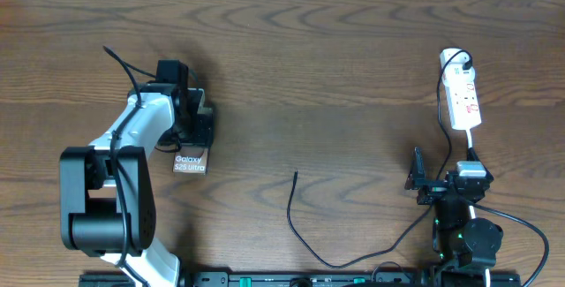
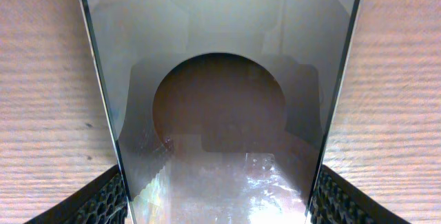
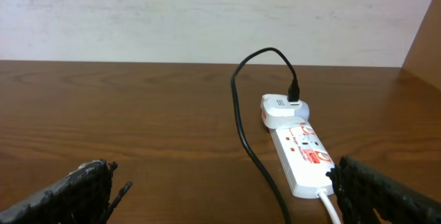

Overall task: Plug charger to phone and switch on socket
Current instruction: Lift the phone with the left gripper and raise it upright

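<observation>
The phone point(image 1: 190, 162) lies on the table with its glossy screen up, and "Galaxy" lettering shows. My left gripper point(image 1: 189, 117) is shut on its far end. In the left wrist view the mirrored phone point(image 2: 220, 58) fills the gap, and both fingers point(image 2: 103, 203) press its side edges. The white socket point(image 1: 462, 98) lies at the far right with the charger point(image 1: 298, 225) plugged into its far end. The thin black cable trails to a free tip near the table's middle. My right gripper point(image 1: 444, 181) stands open just short of the socket point(image 3: 303, 156), with nothing between its fingers point(image 3: 76, 189).
The socket's white cord point(image 3: 329, 207) runs back toward my right arm. The charger cable point(image 3: 241, 124) arches up from the adapter and crosses the wood between my right fingers. A pale wall borders the table's far edge.
</observation>
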Robot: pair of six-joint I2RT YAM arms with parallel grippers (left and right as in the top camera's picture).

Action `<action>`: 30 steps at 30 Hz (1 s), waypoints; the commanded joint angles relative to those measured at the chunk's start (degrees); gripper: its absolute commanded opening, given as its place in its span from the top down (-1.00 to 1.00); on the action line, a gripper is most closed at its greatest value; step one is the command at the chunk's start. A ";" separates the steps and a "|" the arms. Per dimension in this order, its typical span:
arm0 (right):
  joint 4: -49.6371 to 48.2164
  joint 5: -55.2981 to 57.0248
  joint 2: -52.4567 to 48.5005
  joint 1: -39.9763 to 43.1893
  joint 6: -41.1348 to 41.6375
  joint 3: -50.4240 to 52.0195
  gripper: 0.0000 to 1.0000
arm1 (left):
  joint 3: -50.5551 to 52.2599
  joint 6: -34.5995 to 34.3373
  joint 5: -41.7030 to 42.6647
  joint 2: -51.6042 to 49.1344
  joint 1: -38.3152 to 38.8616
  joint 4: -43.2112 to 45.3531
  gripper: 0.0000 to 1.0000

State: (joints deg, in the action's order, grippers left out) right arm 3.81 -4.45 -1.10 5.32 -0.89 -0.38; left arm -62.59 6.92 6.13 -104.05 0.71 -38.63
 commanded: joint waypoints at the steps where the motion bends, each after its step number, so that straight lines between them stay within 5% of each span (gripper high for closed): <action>1: 0.24 0.02 0.20 -0.17 -0.02 0.07 -0.99 | -2.23 0.37 0.74 3.80 0.02 -0.09 0.86; 14: 0.24 0.02 0.20 -0.17 -0.02 0.07 -0.98 | -2.23 -4.72 8.44 12.46 0.02 -0.26 0.85; 30: 0.24 0.02 0.20 -0.17 -0.02 0.07 -0.99 | -2.21 -30.88 44.52 12.44 -1.25 9.92 0.85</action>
State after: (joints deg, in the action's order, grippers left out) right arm 3.81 -4.47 -1.10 5.32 -0.89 -0.38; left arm -62.83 -15.11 37.63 -92.92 0.49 -30.98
